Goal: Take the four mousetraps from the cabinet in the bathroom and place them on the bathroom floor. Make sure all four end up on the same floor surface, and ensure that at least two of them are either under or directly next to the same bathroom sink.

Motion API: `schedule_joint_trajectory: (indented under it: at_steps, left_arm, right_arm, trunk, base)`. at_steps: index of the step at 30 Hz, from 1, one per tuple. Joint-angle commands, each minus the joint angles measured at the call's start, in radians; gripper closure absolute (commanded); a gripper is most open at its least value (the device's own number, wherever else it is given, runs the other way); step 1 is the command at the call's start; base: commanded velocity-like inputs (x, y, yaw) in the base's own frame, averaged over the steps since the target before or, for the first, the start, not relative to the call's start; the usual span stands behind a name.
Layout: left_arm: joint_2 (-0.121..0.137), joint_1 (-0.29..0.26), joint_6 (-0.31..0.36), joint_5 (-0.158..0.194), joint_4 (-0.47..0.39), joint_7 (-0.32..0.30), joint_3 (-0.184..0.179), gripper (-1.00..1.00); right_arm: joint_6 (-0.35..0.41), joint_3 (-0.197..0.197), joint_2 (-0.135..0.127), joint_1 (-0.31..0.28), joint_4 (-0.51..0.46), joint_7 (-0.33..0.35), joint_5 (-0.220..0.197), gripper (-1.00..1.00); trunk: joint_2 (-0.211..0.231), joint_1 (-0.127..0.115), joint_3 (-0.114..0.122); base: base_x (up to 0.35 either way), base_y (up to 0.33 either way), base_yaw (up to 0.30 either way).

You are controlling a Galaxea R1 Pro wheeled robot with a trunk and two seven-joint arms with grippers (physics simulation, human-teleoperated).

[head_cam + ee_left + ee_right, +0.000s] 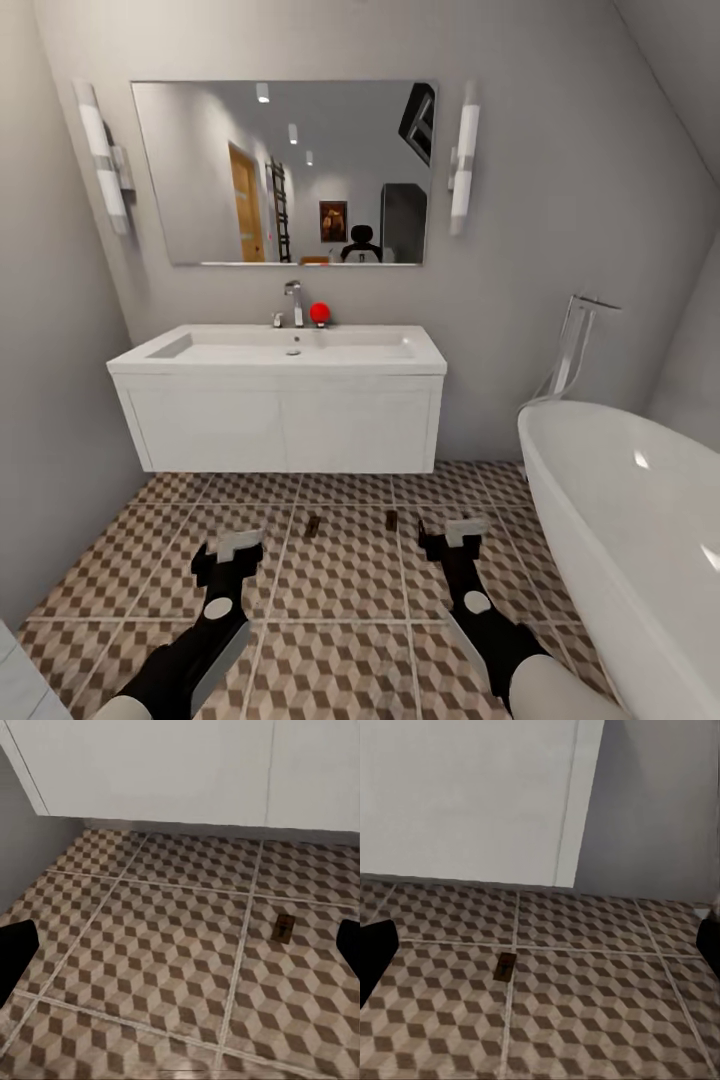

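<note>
While two mousetraps [313, 525] [391, 520] lie on the bathroom floor [340, 640] just ahead of our hands, before the bathroom sink [280, 352], our left hand [228, 556] and right hand [452, 538] hang released and empty; we judge two remain to fetch

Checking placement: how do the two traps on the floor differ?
The left trap lies in front of the sink's middle; the right trap sits toward the sink's bathtub-side end. The left trap is slightly angled, the right nearly straight. Both are small, dark-brown, flat on the tiles, between the two hands.
</note>
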Motion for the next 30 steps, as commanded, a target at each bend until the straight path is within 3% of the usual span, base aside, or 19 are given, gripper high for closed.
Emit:
schedule_joint_trajectory:
  at_steps: [1,7,11,12,16,17,23,30]
  left_arm:
    - [0.001,-0.001,-0.025,0.010,0.029,0.006,-0.008,-1.00]
    - [-0.007,-0.001,-0.184,0.015,0.234,-0.043,-0.008,-1.00]
    - [-0.010,-0.001,-0.273,0.033,0.350,-0.100,-0.007,-1.00]
    - [-0.011,-0.001,-0.314,0.055,0.406,-0.130,-0.006,-1.00]
    - [-0.011,-0.001,-0.395,0.121,0.506,-0.180,-0.005,-1.00]
    - [-0.012,0.000,-0.434,0.155,0.553,-0.199,-0.005,-1.00]
    - [-0.014,0.013,-0.565,0.219,0.707,-0.264,-0.006,-1.00]
    - [-0.018,0.065,-0.658,0.234,0.779,-0.329,-0.004,-1.00]
  right_arm:
    - [-0.002,0.008,-0.003,-0.001,0.017,-0.010,0.001,-1.00]
    - [-0.026,0.007,-0.013,0.006,0.149,-0.008,0.000,-1.00]
    - [-0.112,0.007,-0.015,0.013,0.259,-0.008,0.000,-1.00]
    - [-0.182,0.007,-0.015,0.017,0.322,-0.007,-0.002,-1.00]
    - [-0.318,0.007,-0.018,0.031,0.398,-0.007,-0.010,-1.00]
    - [-0.357,0.007,-0.019,0.049,0.416,-0.007,-0.012,-1.00]
    - [-0.410,0.007,-0.025,0.117,0.441,-0.006,-0.014,-1.00]
    - [-0.421,0.007,-0.046,0.195,0.446,-0.005,-0.013,-1.00]
  trunk:
    - [0.007,-0.004,0.002]
    - [0.049,-0.027,0.021]
    - [0.077,-0.042,0.034]
    - [0.084,-0.046,0.037]
    - [0.112,-0.062,0.049]
    - [0.119,-0.065,0.052]
    - [0.161,-0.088,0.071]
    - [0.210,-0.115,0.093]
  base:
    - [0.000,0.000,0.000]
    - [0.000,0.000,0.000]
    - [0.000,0.000,0.000]
    - [0.000,0.000,0.000]
    - [0.000,0.000,0.000]
    - [0.000,0.000,0.000]
    - [0.000,0.000,0.000]
    - [0.000,0.000,0.000]
